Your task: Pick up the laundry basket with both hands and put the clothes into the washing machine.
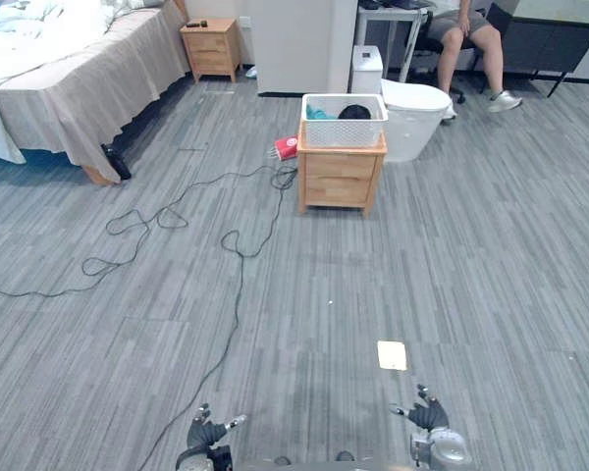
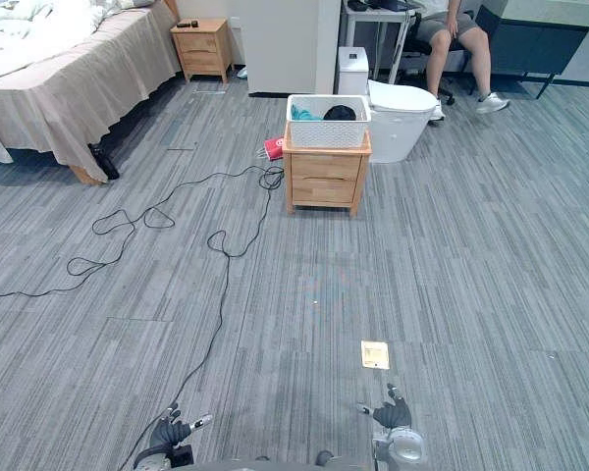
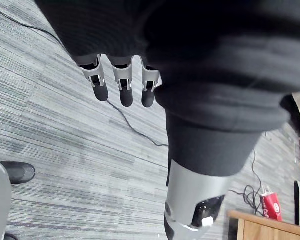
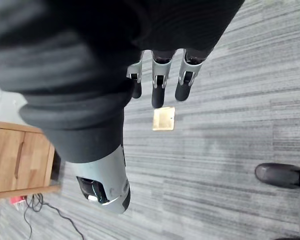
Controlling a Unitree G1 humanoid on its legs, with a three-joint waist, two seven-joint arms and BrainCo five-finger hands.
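Basket: the white perforated plastic laundry basket point(image 1: 344, 133) stands on the small wooden two-drawer desk point(image 1: 339, 179), well apart from both hands across the grey plank floor point(image 1: 442, 265).
Clothes: a teal piece point(image 1: 319, 113) and a black piece point(image 1: 354, 112) lie inside the basket.
White rounded unit point(image 1: 413, 116): just behind the desk.
Left hand point(image 1: 208, 434): low at the near edge, fingers straight and apart, holding nothing.
Right hand point(image 1: 428, 416): the same, fingers straight and empty, near a small brass floor plate point(image 1: 392, 355).
Left wrist view: adds a red-and-white pack point(image 3: 273, 206) on the floor beside the desk's corner.
Right wrist view: adds the desk's drawer side, with the plate past the fingertips.
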